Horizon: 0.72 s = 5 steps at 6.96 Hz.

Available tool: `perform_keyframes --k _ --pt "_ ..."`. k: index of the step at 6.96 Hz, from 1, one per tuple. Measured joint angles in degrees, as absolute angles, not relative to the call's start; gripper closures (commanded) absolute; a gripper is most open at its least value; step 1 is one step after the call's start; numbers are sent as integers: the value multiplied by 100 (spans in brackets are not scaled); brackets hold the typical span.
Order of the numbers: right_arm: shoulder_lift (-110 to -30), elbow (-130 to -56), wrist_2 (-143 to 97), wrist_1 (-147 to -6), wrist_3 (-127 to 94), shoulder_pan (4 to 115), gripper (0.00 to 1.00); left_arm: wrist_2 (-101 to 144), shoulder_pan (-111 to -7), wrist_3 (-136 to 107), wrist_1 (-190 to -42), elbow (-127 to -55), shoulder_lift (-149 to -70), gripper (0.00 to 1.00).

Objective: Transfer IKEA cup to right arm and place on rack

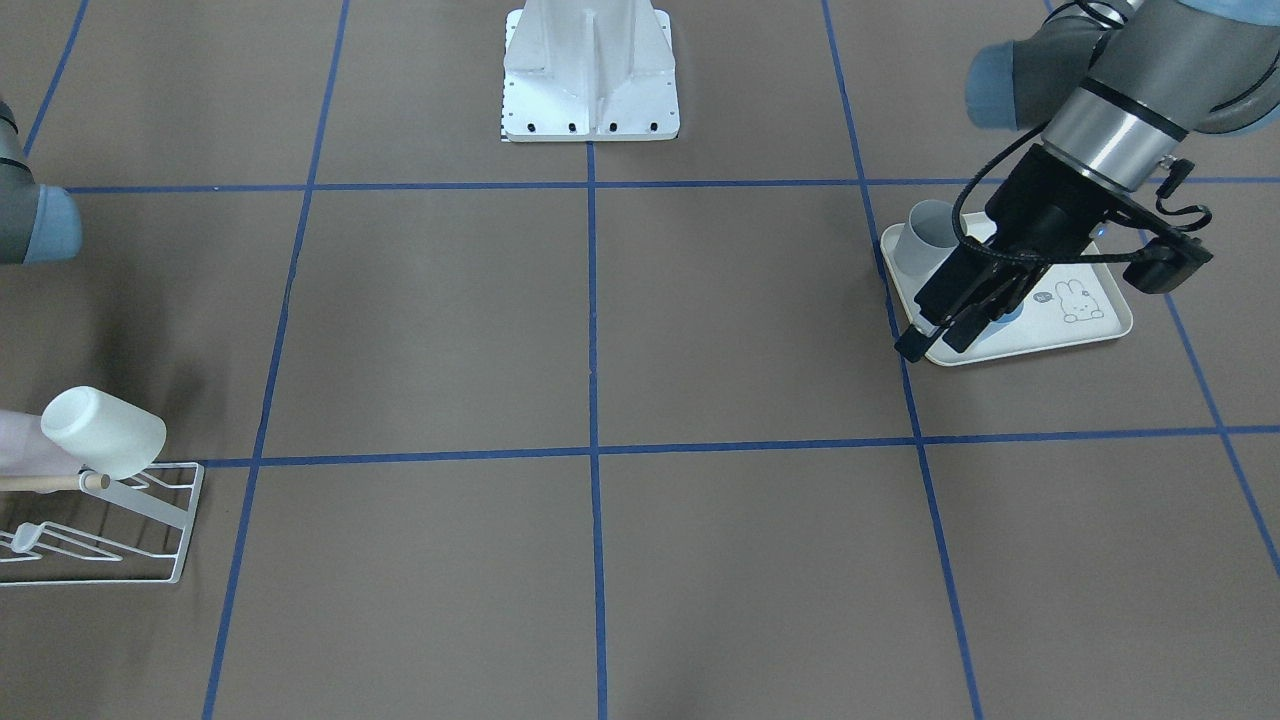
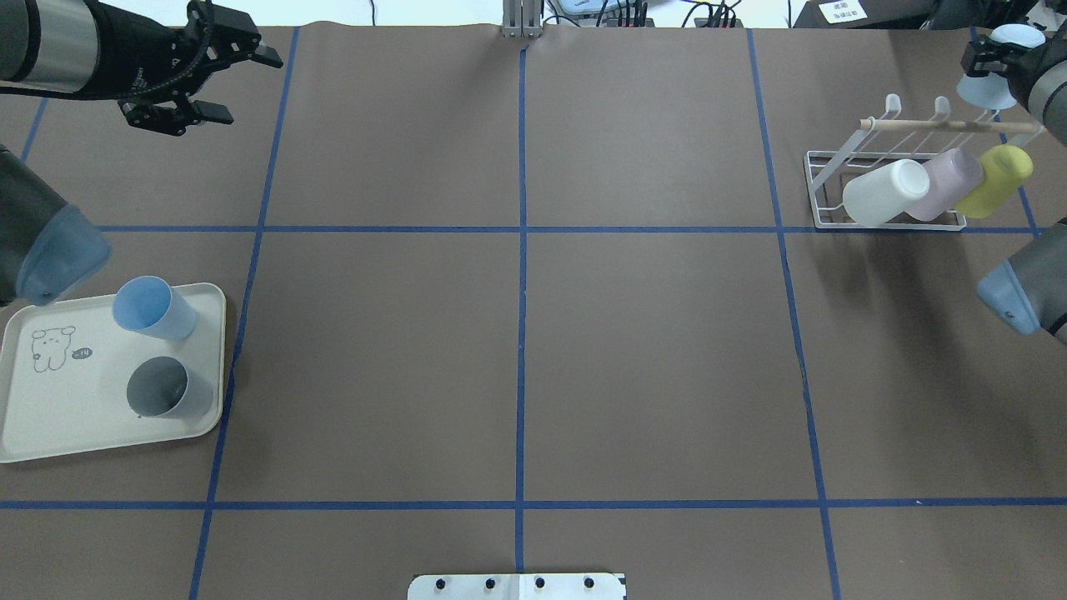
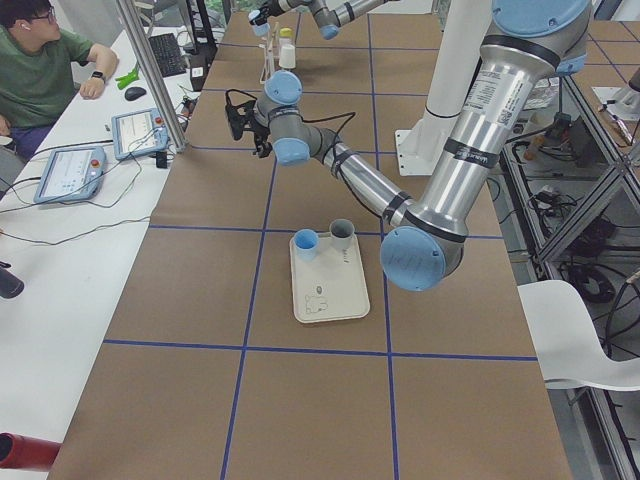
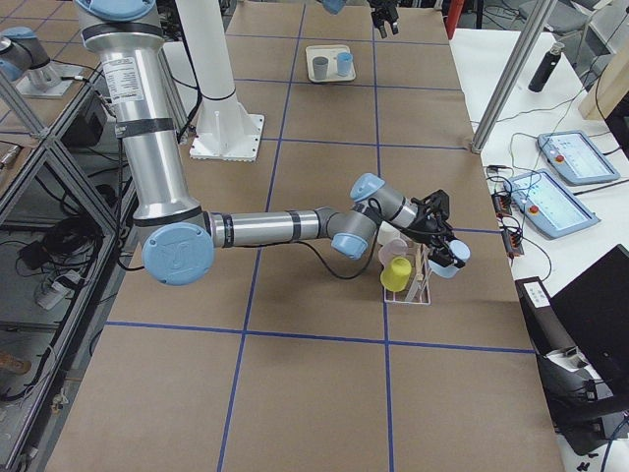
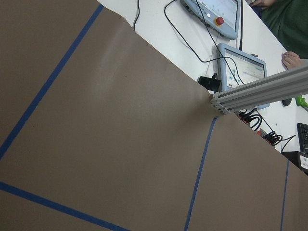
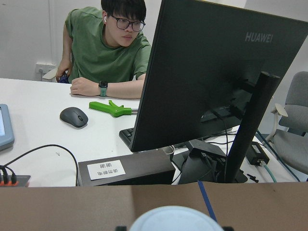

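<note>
The IKEA cup (image 2: pixel 982 87) is pale blue, and my right gripper (image 2: pixel 996 58) is shut on it just beyond the right end of the rack's wooden dowel. The right wrist view shows only its rim (image 6: pixel 175 219). The white wire rack (image 2: pixel 821 179) stands at the far right and holds a white cup (image 2: pixel 885 192), a pink cup (image 2: pixel 950 179) and a yellow cup (image 2: pixel 996 179), all tilted on its prongs. My left gripper (image 2: pixel 257 92) hangs open and empty, high over the far left of the table.
A cream rabbit-print tray (image 2: pixel 50 417) at the near left holds an upright blue cup (image 2: pixel 154 307) and a grey cup (image 2: pixel 167 398). A person (image 3: pixel 40 70) sits at a white desk with pendants and a monitor beyond the table's far edge.
</note>
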<state>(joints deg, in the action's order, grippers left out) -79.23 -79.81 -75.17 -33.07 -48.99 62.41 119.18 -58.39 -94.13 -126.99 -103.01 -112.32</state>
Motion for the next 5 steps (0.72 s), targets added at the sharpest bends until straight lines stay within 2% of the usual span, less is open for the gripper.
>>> perform_keyframes --k 2,3,4,5 --pt "-8048 -7940 -7568 -3114 -4884 6208 100 11922 -5831 -9419 -12703 -10303 -11232 0" --pt "-8059 -7928 -7567 -3096 -4864 6173 24 11920 -5829 -9421 -12706 -10307 -11232 0" --pt "-8062 -7903 -7566 -3091 -4841 6131 0 11919 -5828 -9422 -12708 -10311 -11232 0" --pt "-8076 -7852 -7574 -3057 -4830 6110 0 11918 -5828 -9422 -12709 -10323 -11232 0"
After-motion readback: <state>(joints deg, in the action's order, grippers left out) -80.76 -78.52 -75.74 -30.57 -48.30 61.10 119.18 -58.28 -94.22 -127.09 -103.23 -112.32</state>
